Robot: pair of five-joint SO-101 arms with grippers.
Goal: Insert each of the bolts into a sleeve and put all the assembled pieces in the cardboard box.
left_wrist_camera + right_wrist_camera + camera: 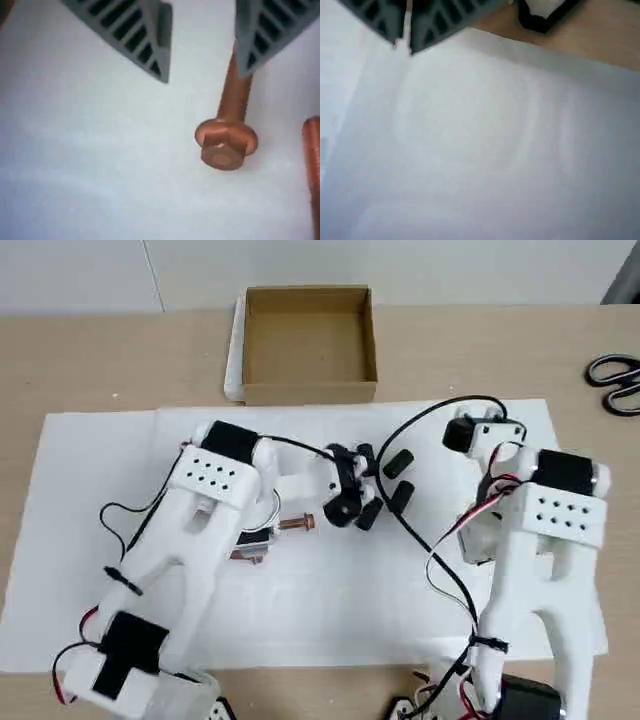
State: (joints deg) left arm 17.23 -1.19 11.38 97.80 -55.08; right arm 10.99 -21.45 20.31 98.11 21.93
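Well, the left claw (202,72) is wide open over the copper-coloured metal bolt (226,142) lying on the white paper sheet (100,175), but the bolt sits by one finger (260,35), not the middle, so a squeeze might roll it away; the right claw (404,42) is nearly shut, empty.

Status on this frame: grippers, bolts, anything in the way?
Left gripper open over copper-coloured flanged bolt. Right gripper shut, empty. Brown cardboard box empty. Black cable beside black cylindrical sleeves.

Coppery metal bolt (226,142), white paper (100,165)
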